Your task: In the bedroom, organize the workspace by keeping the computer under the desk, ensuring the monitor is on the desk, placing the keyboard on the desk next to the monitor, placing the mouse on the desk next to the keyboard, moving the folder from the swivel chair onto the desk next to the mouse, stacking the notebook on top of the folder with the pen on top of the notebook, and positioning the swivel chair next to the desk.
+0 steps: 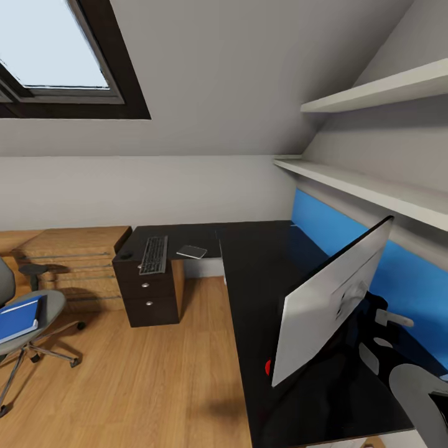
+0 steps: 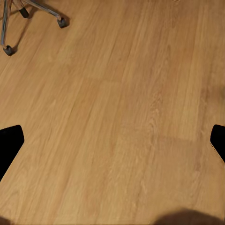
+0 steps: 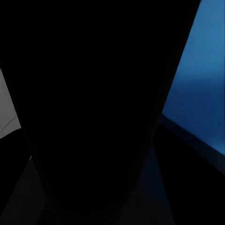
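Observation:
The monitor (image 1: 330,298) stands tilted on the black desk (image 1: 261,274), white back towards me, near the blue back panel (image 1: 323,230). My right arm (image 1: 414,386) reaches in behind it; the right wrist view is dark, so its grip is unclear. The keyboard (image 1: 154,254) lies on the desk's left wing, with the small dark mouse (image 1: 126,254) to its left and the flat grey notebook (image 1: 191,251) to its right. The blue folder (image 1: 18,318) lies on the swivel chair (image 1: 53,303). My left gripper (image 2: 112,143) hangs open over bare floor.
A black three-drawer cabinet (image 1: 149,295) stands under the desk's left end, and a light wooden chest (image 1: 81,261) sits beside it. Two white shelves (image 1: 373,186) run above the desk. Wood floor (image 1: 149,379) lies between chair and desk. A chair castor (image 2: 61,21) shows near my left gripper.

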Controlling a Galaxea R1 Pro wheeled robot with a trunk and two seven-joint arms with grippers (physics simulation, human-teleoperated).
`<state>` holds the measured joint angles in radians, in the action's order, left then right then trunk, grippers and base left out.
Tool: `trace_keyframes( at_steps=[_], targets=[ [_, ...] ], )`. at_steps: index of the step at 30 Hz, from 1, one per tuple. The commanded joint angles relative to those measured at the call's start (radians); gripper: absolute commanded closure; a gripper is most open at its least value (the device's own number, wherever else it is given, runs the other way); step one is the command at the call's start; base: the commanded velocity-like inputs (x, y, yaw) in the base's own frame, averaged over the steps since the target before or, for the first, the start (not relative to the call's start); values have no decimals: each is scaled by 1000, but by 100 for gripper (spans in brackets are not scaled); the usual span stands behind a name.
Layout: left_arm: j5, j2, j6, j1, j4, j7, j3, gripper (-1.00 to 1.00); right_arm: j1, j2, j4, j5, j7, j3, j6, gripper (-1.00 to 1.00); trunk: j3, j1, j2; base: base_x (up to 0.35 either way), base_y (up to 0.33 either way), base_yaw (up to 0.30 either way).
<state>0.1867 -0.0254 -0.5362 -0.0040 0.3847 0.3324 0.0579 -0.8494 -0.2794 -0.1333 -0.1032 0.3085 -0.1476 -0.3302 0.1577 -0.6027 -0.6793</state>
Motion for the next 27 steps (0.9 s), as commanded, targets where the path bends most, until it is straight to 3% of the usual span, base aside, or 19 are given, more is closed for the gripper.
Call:
trace_keyframes(
  at_steps=[1, 15, 21, 27],
  targets=[
    [8, -1, -3, -1, 0, 3, 6, -100, 0, 0, 26, -24, -2, 16, -5, 100, 2, -1, -1, 85, 0, 0],
    [10, -1, -1, -1, -1, 4, 6, -100, 0, 0, 27, -23, -3, 16, -5, 100, 2, -1, -1, 91, 0, 0],
    [10, -1, 1, -1, -3, 5, 7, -100, 0, 18, 26, 30, -4, 16, -6, 100, 2, -1, -1, 4, 0, 0],
    [10, -2, 0, -1, -3, 5, 7, -100, 0, 22, 24, 45, -5, 14, -7, 100, 2, -1, -1, 0, 0, 0]
  ],
)
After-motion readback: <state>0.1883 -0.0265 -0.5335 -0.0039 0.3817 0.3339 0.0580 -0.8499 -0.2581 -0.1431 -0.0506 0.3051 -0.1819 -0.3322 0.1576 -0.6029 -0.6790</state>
